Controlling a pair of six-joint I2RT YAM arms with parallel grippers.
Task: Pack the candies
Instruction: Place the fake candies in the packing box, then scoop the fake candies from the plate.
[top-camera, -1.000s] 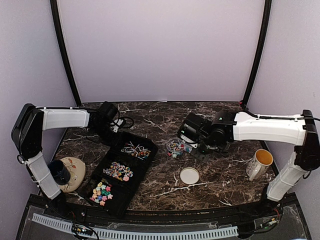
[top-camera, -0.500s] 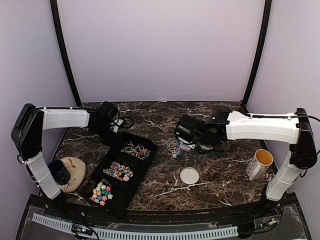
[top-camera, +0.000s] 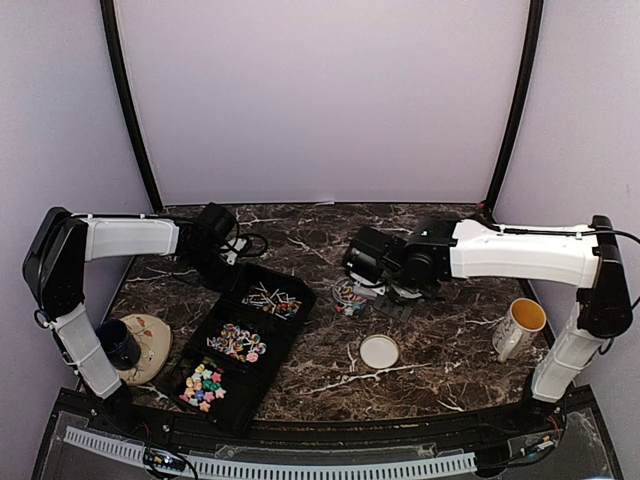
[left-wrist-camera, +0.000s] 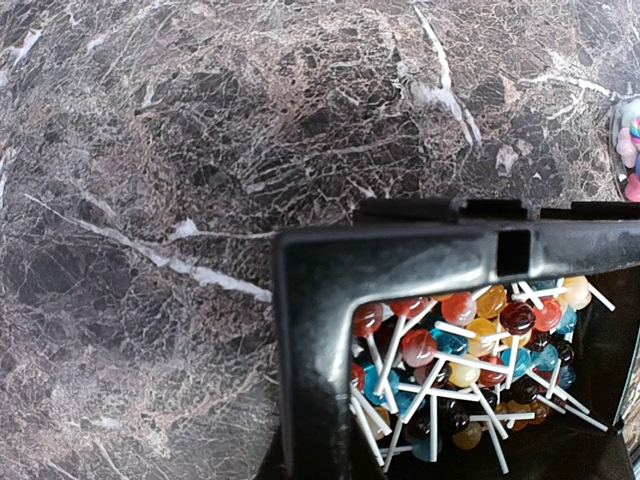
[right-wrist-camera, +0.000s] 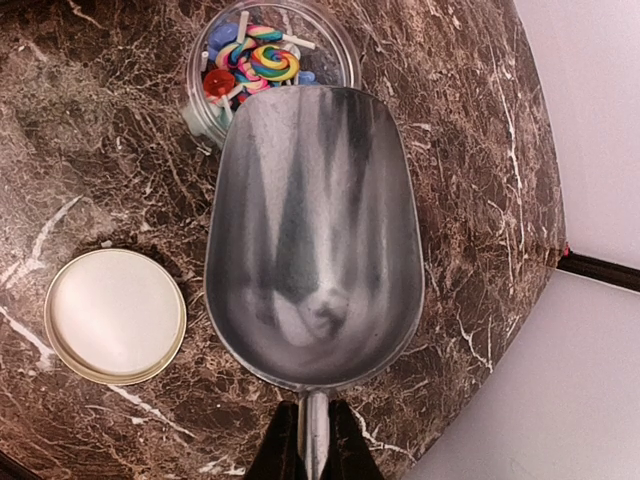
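A dark cup stands on a beige saucer at the near left corner of the desk. The left gripper, clenched, sits by the far corner of a black tray lying aslant on the desk's left half. Candies fill its three compartments: stars nearest, swirls in the middle, lollipops farthest. Mid-desk, an open jar holds more candies, and a round lid lies nearer the front edge. The right gripper grasps the handle of a metal scoop, whose lip overlaps the jar's rim. A mug stands near the right edge.
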